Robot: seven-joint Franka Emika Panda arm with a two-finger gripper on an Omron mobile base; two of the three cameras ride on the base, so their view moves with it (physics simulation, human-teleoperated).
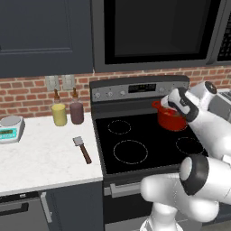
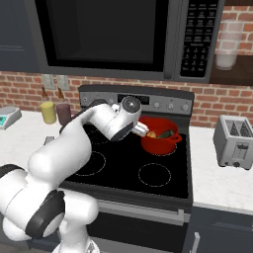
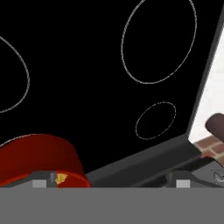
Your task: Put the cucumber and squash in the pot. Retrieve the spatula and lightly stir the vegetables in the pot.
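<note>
Since both vegetables already lie inside the pot (image 2: 159, 135), the first half of the task looks finished: in the right base view the cucumber (image 2: 166, 134) shows as a dark green piece against the dark inside, and the squash (image 2: 151, 134) sits just beside it as a small yellow-orange lump, though at this size I cannot say if they touch. The pot stands on the back right burner of the stove (image 1: 135, 140). The gripper (image 3: 111, 183) hangs close beside the pot rim, on the side toward the middle of the stove, with its fingers spread wide and holding nothing. What is left is the second half. The spatula (image 1: 82, 149) lies untouched on the white surface (image 1: 40, 158) left of the stove, well apart from the pot, blade toward the wall, so fetching it and the stirring are not yet begun.
</note>
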